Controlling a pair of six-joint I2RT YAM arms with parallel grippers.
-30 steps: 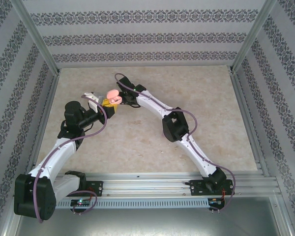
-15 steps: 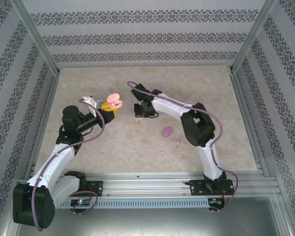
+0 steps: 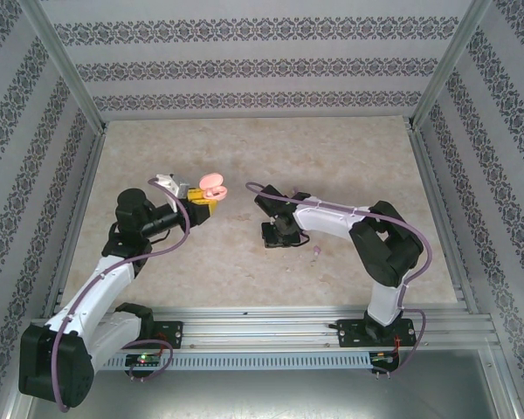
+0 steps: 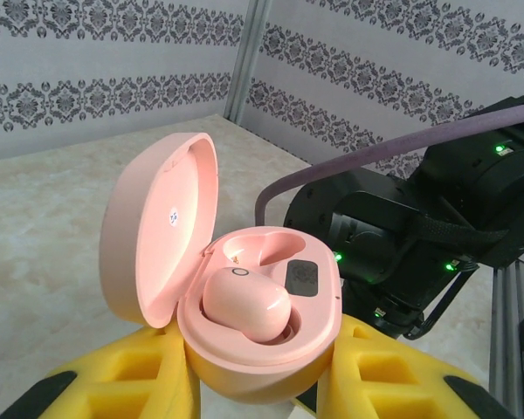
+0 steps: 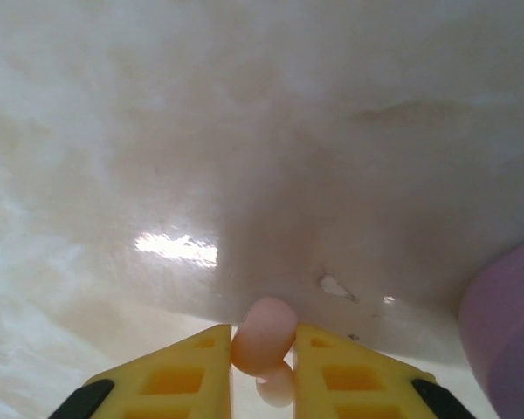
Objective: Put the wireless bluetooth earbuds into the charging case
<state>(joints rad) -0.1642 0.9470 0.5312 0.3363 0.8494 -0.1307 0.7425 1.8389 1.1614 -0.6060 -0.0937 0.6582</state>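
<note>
The right claw point(image 5: 262, 339) hangs low over the surface point(image 3: 244, 148), its yellow fingers set narrow on either side of a pale pink earbud point(image 5: 264, 327); whether they press it yet I cannot tell. That bud looks light, hard and glossy, and likely to squirt out of a slanted pinch. I would take it squarely and gently across its rounded body. To its right lies the purple case point(image 5: 506, 323), and a purple earbud point(image 3: 317, 251) sits near the claw on the surface. Across open room the left claw point(image 4: 260, 384) clamps the pink charging case point(image 4: 153, 227), lid up, with a seated bud point(image 4: 244, 304) and an empty socket point(image 4: 262, 249). The walls point(image 3: 17, 175) stand well apart from both arms.
</note>
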